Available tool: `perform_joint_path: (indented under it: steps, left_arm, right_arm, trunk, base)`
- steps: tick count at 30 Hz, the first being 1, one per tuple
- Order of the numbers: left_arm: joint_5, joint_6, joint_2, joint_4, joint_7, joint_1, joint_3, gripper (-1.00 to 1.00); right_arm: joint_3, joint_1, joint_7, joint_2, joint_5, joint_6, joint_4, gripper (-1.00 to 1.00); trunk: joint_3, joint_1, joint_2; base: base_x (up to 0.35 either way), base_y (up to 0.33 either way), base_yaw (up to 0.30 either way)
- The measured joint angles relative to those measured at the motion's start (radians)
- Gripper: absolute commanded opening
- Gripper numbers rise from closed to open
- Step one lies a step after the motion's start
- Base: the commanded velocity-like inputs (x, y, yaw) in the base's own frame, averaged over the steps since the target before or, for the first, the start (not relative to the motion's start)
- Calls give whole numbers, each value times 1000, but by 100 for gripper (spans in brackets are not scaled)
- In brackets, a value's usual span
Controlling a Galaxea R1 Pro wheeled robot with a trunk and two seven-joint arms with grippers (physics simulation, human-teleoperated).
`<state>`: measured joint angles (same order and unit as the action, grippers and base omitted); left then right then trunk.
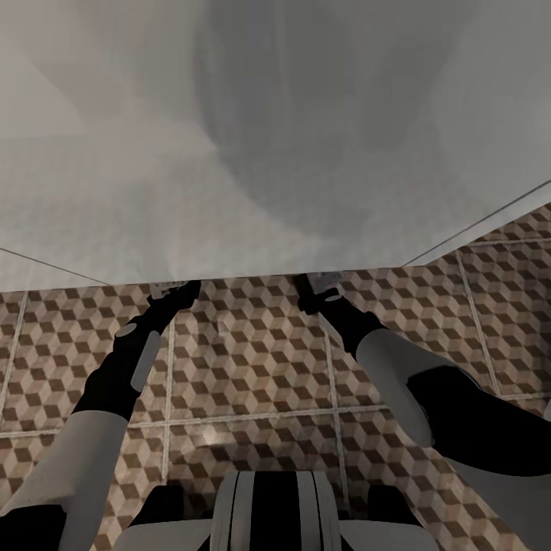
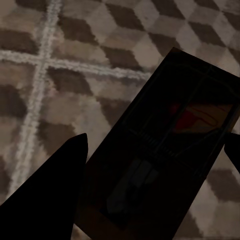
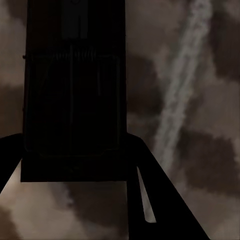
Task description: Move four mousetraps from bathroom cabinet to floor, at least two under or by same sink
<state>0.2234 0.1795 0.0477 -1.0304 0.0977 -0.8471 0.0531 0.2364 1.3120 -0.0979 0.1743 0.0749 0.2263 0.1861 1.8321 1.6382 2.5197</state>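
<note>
Two mousetraps: one [image 2: 165,150] between the left gripper's [image 2: 150,165] fingers, one [image 3: 72,100] clamped in the right gripper [image 3: 75,165]. Both hang over cube-patterned bathroom floor [image 1: 252,360], beside a white surface [image 1: 153,191].

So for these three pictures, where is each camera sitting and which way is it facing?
Head view: from the head, looking down over both arms to the bathroom floor and a white surface above; left tool, right tool and trunk show.
Left wrist view: near the left tool, facing the tiles; a mousetrap lies between its dark fingers.
Right wrist view: near the right tool, facing the tiles; another mousetrap at its fingers.
Shared: cube-patterned tiles.
</note>
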Motion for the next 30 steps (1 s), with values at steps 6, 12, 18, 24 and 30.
perform_joint_path:
  steps: [6,12,18,24,30]
  left_arm:
    - [0,0,0,-1,0,1,0,-100]
    - [0,0,-1,-1,0,1,0,-100]
    - [0,0,-1,-1,0,1,0,-100]
    - [0,0,-2,0,0,2,0,-100]
    - [0,0,-1,2,0,2,0,-100]
  right_arm:
    - [-1,0,0,0,-1,0,-1,-100]
    - [-1,0,0,0,-2,0,-1,-100]
    - [-1,0,0,0,-1,0,-2,-100]
    - [-2,-1,0,0,0,-1,-2,100]
    - [-1,-1,1,0,-5,-36,-4,100]
  trunk:
    - [0,0,0]
    - [0,0,0]
    - [0,0,0]
    - [0,0,0]
    - [0,0,0]
  base:
    - [0,0,0]
    - [0,0,0]
    - [0,0,0]
    - [0,0,0]
    - [0,0,0]
